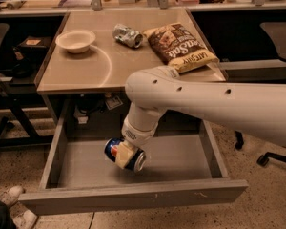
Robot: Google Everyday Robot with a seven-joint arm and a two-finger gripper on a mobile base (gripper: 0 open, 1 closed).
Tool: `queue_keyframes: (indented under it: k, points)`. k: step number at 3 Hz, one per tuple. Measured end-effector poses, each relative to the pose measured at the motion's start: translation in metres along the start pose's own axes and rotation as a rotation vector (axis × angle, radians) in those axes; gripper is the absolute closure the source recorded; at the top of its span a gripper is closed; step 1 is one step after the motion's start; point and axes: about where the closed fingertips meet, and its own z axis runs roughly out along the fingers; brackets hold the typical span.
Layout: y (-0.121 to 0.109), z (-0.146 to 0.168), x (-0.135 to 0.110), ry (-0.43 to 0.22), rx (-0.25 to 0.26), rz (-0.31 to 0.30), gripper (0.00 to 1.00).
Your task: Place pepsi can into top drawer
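The pepsi can is blue with a red-white-blue logo and a silver end. It lies on its side in my gripper, which is shut on it. The gripper holds the can inside the open top drawer, just above the drawer's flat grey bottom, left of centre. The white arm reaches down from the right, over the desk's front edge. One fingertip is in plain view in front of the can.
On the desk above the drawer are a white bowl, a dented silver can and a brown chip bag. Office chairs stand at left and right. A shoe is at the lower left.
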Motion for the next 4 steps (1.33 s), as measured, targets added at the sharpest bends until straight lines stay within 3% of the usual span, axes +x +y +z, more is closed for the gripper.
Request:
queue_keyframes:
  k: [2,4]
  points:
    - [-0.003,0.047,-0.002,-0.016,-0.028,0.051,1.00]
    - [-0.023,0.073,-0.009,-0.024,-0.028,0.075,1.00]
